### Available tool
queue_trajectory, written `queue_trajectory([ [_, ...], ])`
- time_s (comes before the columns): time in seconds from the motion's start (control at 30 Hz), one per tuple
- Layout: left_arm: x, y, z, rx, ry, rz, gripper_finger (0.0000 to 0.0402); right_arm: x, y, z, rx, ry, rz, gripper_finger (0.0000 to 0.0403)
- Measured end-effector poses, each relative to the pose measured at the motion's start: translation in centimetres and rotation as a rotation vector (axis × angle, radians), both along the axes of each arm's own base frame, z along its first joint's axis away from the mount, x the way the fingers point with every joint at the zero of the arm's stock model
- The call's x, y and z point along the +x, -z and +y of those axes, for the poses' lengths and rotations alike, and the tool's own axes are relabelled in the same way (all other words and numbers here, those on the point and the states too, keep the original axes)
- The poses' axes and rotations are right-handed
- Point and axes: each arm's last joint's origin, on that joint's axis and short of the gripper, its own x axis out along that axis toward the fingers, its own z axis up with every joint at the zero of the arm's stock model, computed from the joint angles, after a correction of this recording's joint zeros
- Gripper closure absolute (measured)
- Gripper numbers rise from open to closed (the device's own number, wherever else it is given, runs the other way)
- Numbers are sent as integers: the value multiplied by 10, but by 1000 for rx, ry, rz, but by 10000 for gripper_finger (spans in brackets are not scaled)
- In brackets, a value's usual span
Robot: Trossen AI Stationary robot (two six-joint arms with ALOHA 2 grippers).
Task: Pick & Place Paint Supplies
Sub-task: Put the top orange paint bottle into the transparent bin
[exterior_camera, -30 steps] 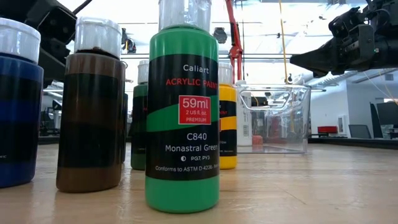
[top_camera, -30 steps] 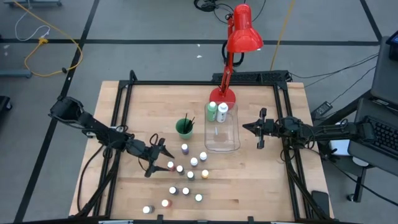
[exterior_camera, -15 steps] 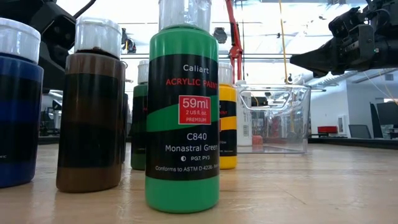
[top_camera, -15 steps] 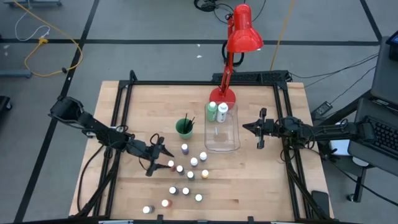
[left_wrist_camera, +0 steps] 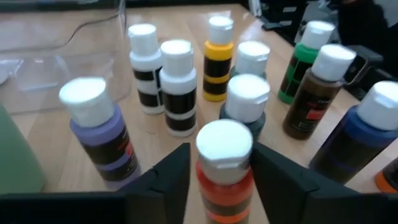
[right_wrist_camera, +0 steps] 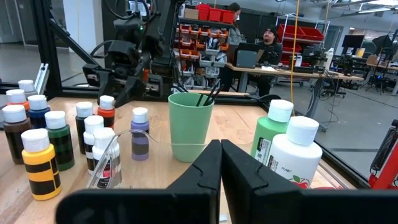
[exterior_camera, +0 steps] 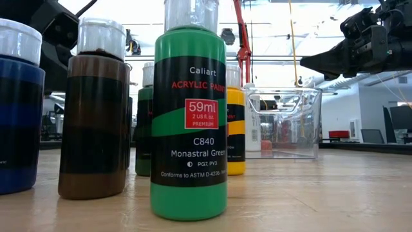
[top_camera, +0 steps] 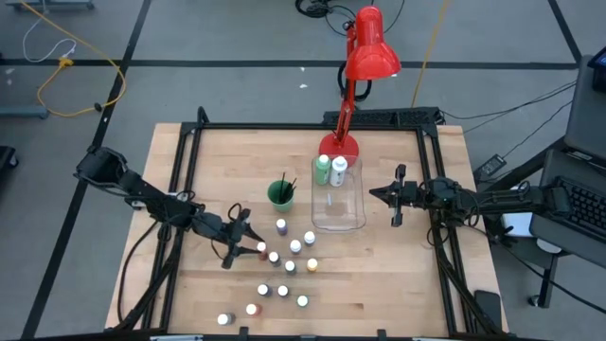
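Several small white-capped paint bottles (top_camera: 284, 270) stand upright on the wooden table. My left gripper (top_camera: 248, 242) is at the group's left edge, pointing slightly down. Its open fingers stand on either side of an orange bottle (left_wrist_camera: 225, 171). Two larger bottles, one green (top_camera: 324, 169) and one white (top_camera: 339, 170), stand at the far end of the clear bin (top_camera: 338, 213). Dark brushes (top_camera: 287, 184) stick out of the green cup (top_camera: 281, 195). My right gripper (top_camera: 371, 193) is shut and hangs level, right of the bin, holding nothing. My left gripper has one finger (left_wrist_camera: 168, 177) on each side of the orange bottle's neck and shoulder (left_wrist_camera: 211, 177), coming nearly level from the table's left. The bottle stands upright on the table. I cannot tell whether the fingers touch it.
A red desk lamp (top_camera: 369, 52) leans over the table's far side, its base (top_camera: 341, 147) just behind the bin. A black frame (top_camera: 189, 189) runs round the tabletop. In the low view a green bottle (exterior_camera: 190, 122) stands closest. People sit at benches beyond the table.
My left gripper's fingers have drawn closer together around the orange bottle, while the arm has stayed in place. The orange bottle has shifted slightly toward the table's far side; the other bottles have not moved.
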Motion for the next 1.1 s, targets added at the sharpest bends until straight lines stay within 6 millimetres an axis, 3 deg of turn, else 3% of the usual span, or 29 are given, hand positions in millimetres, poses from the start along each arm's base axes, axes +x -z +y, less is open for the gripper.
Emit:
queue_trajectory([
  [0.23,2,-5,-1,-1,24,-59,313,0,0,0,0,0,0,399],
  [0.4,2,-6,0,-1,15,-65,313,0,0,0,0,0,0,399],
  [0.5,5,-17,4,-17,-8,-109,309,0,0,0,0,0,0,399],
  [0.67,20,-66,17,-4,-94,-127,307,0,0,0,0,0,0,399],
  [0.83,36,-137,38,48,-252,-92,306,0,0,0,0,0,0,399],
  [0.97,50,-193,52,100,-293,-175,306,0,0,0,-6,0,0,399],
  [1.1,73,-218,70,117,-323,-227,305,0,0,0,-18,1,1,399],
])
